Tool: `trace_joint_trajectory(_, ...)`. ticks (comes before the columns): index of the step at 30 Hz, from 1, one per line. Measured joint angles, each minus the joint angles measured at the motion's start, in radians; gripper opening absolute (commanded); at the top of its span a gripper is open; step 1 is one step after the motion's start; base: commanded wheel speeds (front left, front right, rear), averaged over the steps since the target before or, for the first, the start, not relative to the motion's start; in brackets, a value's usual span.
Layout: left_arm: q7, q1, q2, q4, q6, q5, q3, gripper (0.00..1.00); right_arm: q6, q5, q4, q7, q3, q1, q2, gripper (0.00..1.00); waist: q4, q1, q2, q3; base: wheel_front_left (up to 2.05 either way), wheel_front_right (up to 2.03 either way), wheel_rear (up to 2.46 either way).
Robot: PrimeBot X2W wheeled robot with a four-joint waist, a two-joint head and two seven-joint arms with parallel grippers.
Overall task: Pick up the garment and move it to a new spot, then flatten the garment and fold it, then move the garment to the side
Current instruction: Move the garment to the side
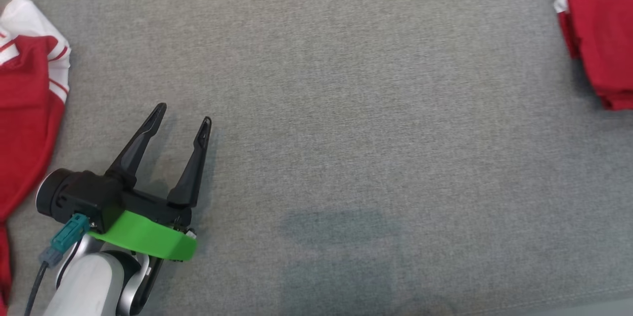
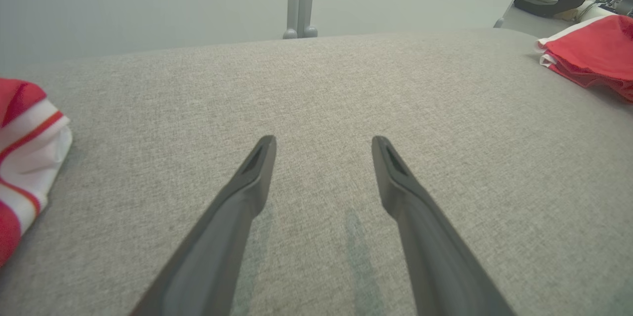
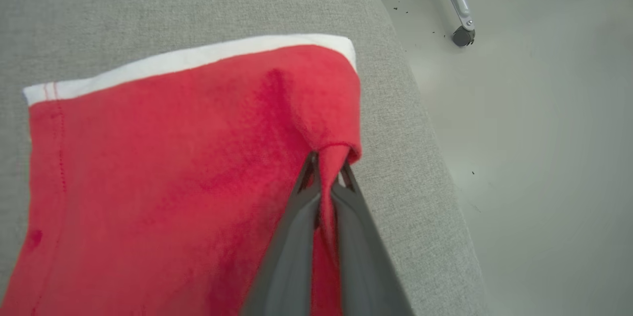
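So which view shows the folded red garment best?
The right wrist view: the folded red garment lies close and large, a fold pinched by the right gripper. The head and left wrist views show part of it at their right edge.

Right gripper (image 3: pixel 327 170) pinching red garment (image 3: pixel 163 158), grey cushion (image 3: pixel 405 123)

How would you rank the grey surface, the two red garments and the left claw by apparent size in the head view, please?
1. Grey surface, by far.
2. Crumpled garment and folded garment: the crumpled one larger, both cropped by the frame.
3. Left claw, though it sits nearer the camera.
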Motion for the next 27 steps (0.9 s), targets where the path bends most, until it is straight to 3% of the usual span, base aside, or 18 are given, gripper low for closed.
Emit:
trace_joint_trajectory(2,-0.001,0.002,0.001,0.0,0.0,-0.002,0.0,1.0,0.0,-0.021,0.01,-0.024,0.012,0.0,-0.035,0.01,0.016,0.0,0.0,0.007,0.0,0.0,0.0)
trace_joint_trajectory(4,-0.008,0.003,0.001,0.001,0.003,-0.003,0.0,1.0,0.0,-0.039,0.02,-0.076,0.01,-0.004,-0.05,0.87,0.03,0.0,0.0,0.011,0.0,0.0,0.0)
trace_joint_trajectory(5,-0.009,0.003,0.001,0.001,0.005,-0.005,0.0,1.0,0.0,-0.046,0.028,-0.1,0.009,-0.005,-0.051,1.0,0.035,0.0,0.0,0.012,0.0,0.0,0.0)
trace_joint_trajectory(16,-0.044,0.033,-0.025,0.063,0.013,-0.031,-0.012,1.0,0.0,-0.17,0.122,-0.358,-0.04,0.023,-0.009,1.0,0.035,0.0,0.0,-0.051,0.0,0.0,0.0)
trace_joint_trajectory(20,-0.064,0.069,-0.027,0.103,0.022,-0.042,-0.004,1.0,0.0,-0.197,0.069,-0.464,-0.033,0.051,0.026,1.0,0.027,0.0,0.0,-0.106,0.0,0.0,0.0)
trace_joint_trajectory(27,-0.093,0.139,-0.041,0.147,0.043,-0.063,0.013,1.0,0.0,-0.201,-0.137,-0.573,-0.019,0.193,0.112,1.0,0.023,0.0,0.0,-0.222,0.0,0.0,0.0)
